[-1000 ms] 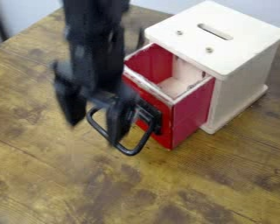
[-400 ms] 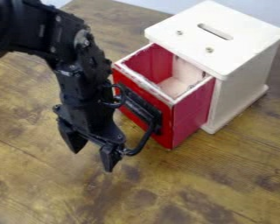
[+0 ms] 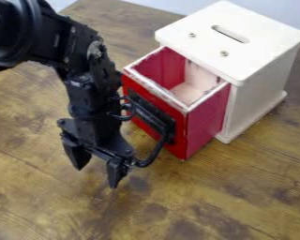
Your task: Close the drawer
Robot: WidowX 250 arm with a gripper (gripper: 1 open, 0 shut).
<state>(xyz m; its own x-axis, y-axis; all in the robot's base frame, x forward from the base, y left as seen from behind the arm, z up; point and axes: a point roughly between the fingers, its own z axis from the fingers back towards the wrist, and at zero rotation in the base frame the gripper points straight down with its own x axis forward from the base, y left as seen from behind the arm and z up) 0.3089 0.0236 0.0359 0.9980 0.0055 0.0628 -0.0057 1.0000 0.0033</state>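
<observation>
Drawer [image 3: 182, 105] pulled out of cabinet [image 3: 235, 58], nr table's [image 3: 65, 197] far R corner | my gripper [image 3: 97, 172] by its front, fingers apart, nothing held | step: lining up for push | next: press front square twd cabinet

I could read no text, label, brand, number or sign anywhere in my view.
</observation>
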